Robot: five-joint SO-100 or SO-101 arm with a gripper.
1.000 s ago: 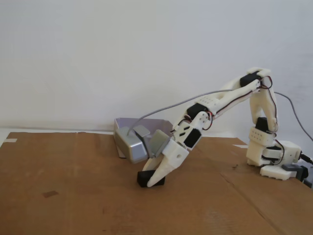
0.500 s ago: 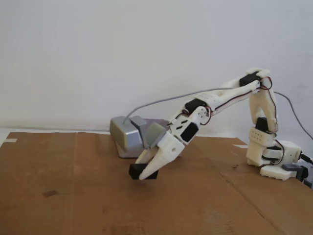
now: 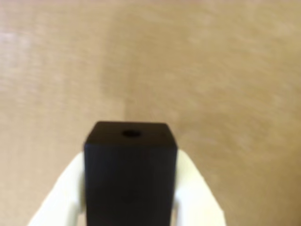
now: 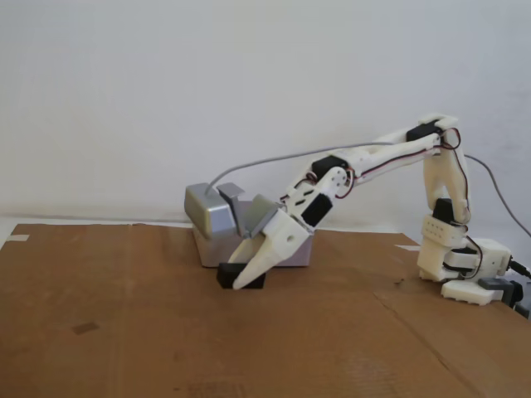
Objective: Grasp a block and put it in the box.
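A small matte black block point(image 4: 236, 278) hangs a little above the cardboard, pinched in my white gripper point(image 4: 242, 279), which is shut on it. In the wrist view the block point(image 3: 130, 174) fills the lower middle, with a round hole in its top face and a white finger point(image 3: 61, 197) on each side. The pale lavender-grey box point(image 4: 294, 250) sits just behind the gripper, mostly hidden by the arm and wrist camera. The block is in front of the box's near wall, not over it.
Brown cardboard point(image 4: 124, 332) covers the table, with a small dark mark point(image 4: 85, 328) at the left. The arm's white base point(image 4: 465, 269) stands at the right edge with a grey cable arching to the silver wrist camera point(image 4: 209, 211). A white wall is behind.
The gripper has lifted the block off the cardboard and carried it up and back toward the box, shifting slightly left in the fixed view. The arm has stretched out further.
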